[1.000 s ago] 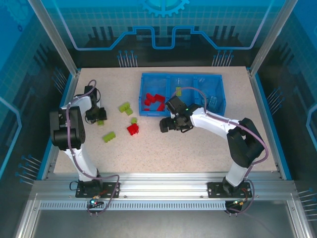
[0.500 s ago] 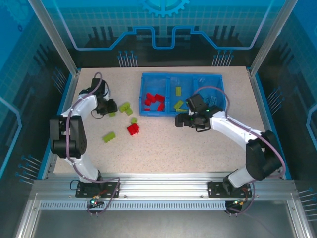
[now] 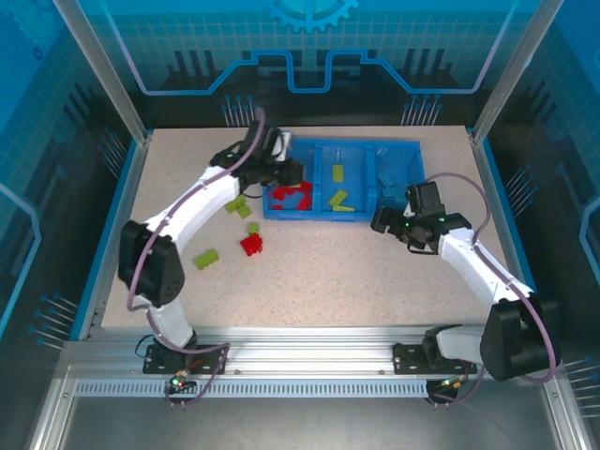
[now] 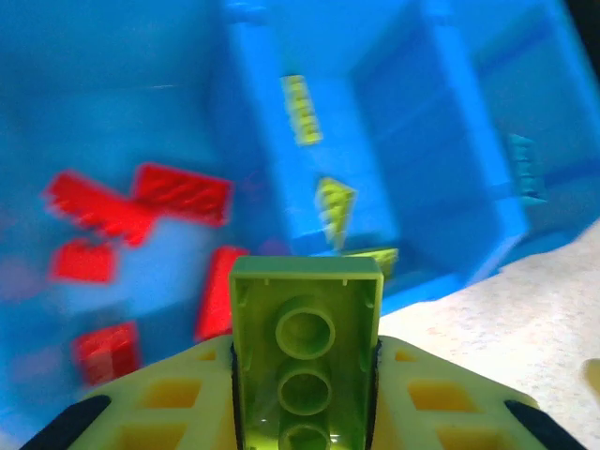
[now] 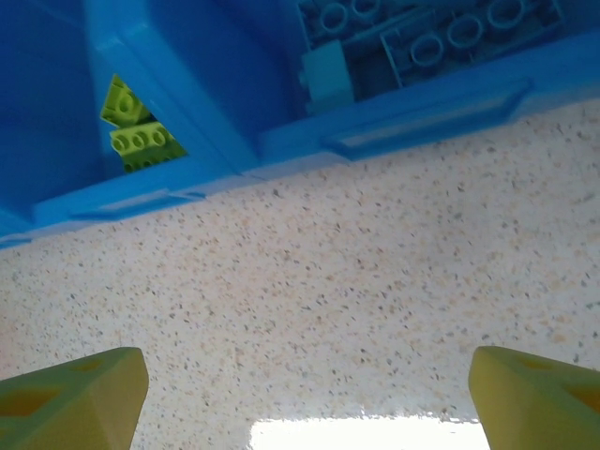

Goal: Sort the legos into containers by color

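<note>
Up close, left fingers pinch a yellow-green lego, underside showing.

The tray is blue, legos red, yellow-green or blue, table speckled beige.

Your counter is a pale speckled slab with blue trim down its left and right edges. A silver aluminium rail runs along its near edge. Slanted metal posts rise from the far corners. Behind the far edge stands a translucent blue panel printed with a grid and a gear emblem. In the right wrist view, a bright patch of glare lies on the counter.
</note>
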You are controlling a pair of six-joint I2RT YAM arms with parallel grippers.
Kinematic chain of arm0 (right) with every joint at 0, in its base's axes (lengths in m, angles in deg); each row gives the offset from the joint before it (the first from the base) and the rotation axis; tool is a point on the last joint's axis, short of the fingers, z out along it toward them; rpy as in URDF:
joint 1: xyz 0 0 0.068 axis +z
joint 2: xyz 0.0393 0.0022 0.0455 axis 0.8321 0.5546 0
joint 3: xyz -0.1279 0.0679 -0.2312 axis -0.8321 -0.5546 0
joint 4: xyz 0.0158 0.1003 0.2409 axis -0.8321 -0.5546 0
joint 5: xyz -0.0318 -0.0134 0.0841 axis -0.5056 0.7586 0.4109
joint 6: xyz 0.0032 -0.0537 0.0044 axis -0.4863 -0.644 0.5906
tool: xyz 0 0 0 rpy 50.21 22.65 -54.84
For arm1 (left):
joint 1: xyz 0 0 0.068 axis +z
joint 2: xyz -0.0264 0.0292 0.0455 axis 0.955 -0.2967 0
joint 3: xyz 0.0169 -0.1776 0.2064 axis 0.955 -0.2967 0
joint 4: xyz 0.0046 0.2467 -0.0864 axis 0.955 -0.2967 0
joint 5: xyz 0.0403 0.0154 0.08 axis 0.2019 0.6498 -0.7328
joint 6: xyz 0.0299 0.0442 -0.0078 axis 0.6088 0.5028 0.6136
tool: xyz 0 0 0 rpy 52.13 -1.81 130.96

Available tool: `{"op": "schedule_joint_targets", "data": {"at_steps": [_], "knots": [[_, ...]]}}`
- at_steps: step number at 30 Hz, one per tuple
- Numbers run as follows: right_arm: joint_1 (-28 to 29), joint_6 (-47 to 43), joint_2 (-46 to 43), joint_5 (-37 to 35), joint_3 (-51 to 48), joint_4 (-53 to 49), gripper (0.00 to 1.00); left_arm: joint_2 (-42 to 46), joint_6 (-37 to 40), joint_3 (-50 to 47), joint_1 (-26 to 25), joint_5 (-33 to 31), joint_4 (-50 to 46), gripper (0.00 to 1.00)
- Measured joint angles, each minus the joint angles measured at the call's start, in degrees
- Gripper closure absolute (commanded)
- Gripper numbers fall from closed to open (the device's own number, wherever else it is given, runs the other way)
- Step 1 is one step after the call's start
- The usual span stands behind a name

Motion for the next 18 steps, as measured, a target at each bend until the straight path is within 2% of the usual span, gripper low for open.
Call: {"op": "schedule_joint_targets", "data": {"at_steps": [7, 10, 11, 14, 15, 17, 18], "knots": [[-0.4, 0.0, -0.2, 2.2, -1.9, -0.4, 0.10, -16.6, -1.4, 15.8, -5.6, 2.3, -0.3, 0.73], [-0.5, 0.0, -0.3, 2.6, -2.2, -0.4, 0.10, -23.6, -2.4, 24.1, -6.3, 2.4, -2.1, 0.64], [-0.6, 0.0, -0.4, 2.7, -2.2, -0.4, 0.10, -25.0, -2.7, 25.8, -6.4, 2.3, -2.8, 0.58], [-0.7, -0.1, -0.8, 3.1, -2.2, -0.4, 0.10, -27.1, -3.9, 27.9, -6.3, 2.0, -4.0, 0.32], [-0.7, -0.1, -1.0, 3.1, -2.2, -0.4, 0.10, -27.1, -4.0, 27.9, -6.3, 1.9, -4.5, 0.27], [-0.8, -0.3, -1.5, 3.6, -2.2, -0.4, 0.11, -27.1, -4.7, 27.9, -6.2, 1.6, -5.0, 0.03], [-0.8, -0.3, -1.7, 3.8, -2.2, -0.4, 0.11, -27.0, -5.1, 28.0, -6.2, 1.9, -4.6, 0.01]]}}
